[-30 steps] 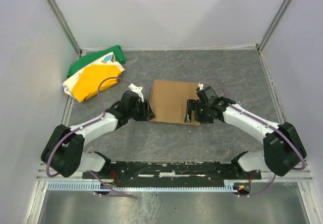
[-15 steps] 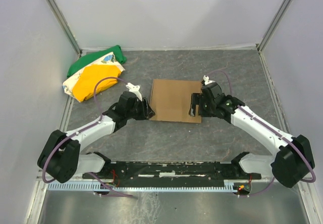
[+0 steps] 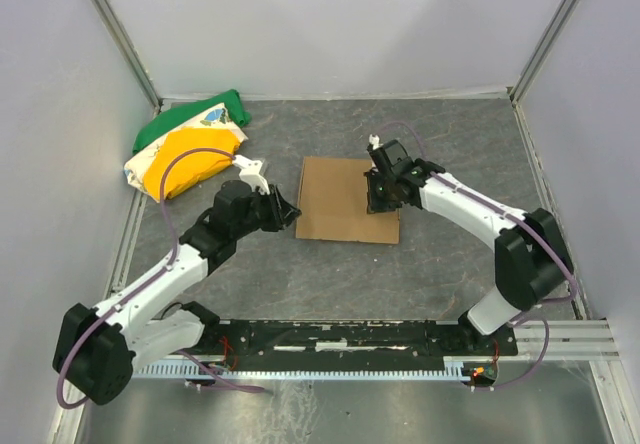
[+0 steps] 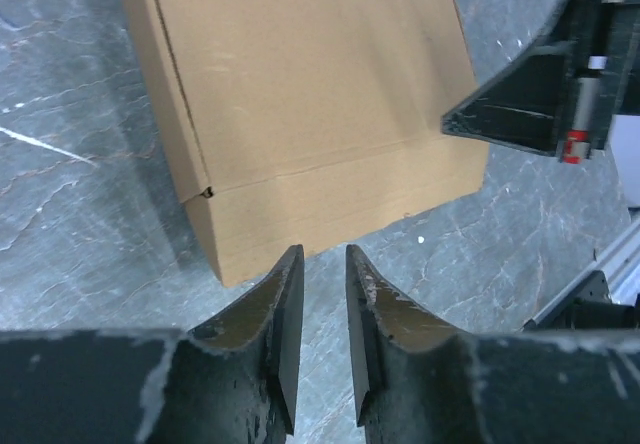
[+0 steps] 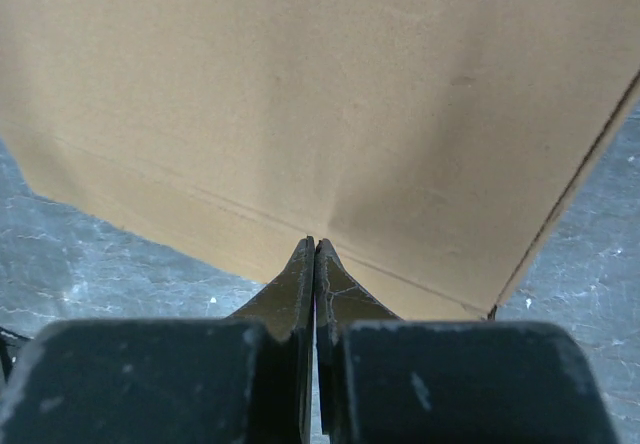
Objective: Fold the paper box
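At the middle of the grey, stone-veined table the paper box lies flat, a plain brown cardboard rectangle with matte, faintly scuffed faces and no print on the side that shows. Near the far left corner sits a cloth bundle in green, yellow and white, and the small coloured motif on its white part is too small to read. From above, the left gripper sits just beside the box's left edge, and the right gripper hangs over its right-hand part. The wrist cameras add what the overhead view cannot. The left one shows its dark, chipped fingers standing a narrow slit apart with nothing between them, their tips just short of a box corner. It also shows a scored crease across the panel and a stacked edge with a small notch. The right one shows its two fingers pressed flat together, tips meeting over a crease on the cardboard. Whether they bear down on it cannot be told.
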Controlling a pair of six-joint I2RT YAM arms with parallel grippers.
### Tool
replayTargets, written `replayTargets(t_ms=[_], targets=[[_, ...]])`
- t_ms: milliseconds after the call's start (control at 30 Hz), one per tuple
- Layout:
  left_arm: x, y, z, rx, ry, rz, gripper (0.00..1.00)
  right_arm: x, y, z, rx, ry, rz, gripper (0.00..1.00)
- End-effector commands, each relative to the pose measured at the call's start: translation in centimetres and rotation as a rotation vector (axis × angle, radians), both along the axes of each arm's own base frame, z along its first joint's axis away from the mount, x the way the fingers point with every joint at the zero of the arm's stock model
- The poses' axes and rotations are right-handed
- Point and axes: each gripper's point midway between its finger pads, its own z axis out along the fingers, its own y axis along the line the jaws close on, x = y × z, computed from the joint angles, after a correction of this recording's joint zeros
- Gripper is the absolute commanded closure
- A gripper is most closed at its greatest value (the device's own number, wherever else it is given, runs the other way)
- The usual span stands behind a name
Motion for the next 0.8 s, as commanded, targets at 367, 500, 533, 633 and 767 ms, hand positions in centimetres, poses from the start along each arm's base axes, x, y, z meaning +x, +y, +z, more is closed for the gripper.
replayTargets(t_ms=[367, 500, 533, 633, 767], targets=[[-0.7, -3.6, -3.7, -0.073, 0.11, -0.14, 0.84, 2.0, 1.8, -0.7, -0.01, 0.015, 0.041, 0.98], [-1.3, -3.7, -5.1, -0.026, 0.15, -0.147, 0.84, 1.9, 1.9, -1.6, -0.021, 0.044, 0.043, 0.98], [-1.3, -3.6, -5.5, -0.015, 0.157, -0.14, 0.84, 1.9, 1.9, -1.7, -0.023, 0.049, 0.043, 0.98], [-1.5, -3.1, -6.6, 0.022, 0.179, -0.118, 0.84, 1.8, 1.9, -2.2, -0.03, 0.067, 0.043, 0.99], [-1.6, -2.7, -7.9, 0.081, 0.209, -0.101, 0.84, 1.6, 1.9, -2.9, -0.041, 0.091, 0.045, 0.98]])
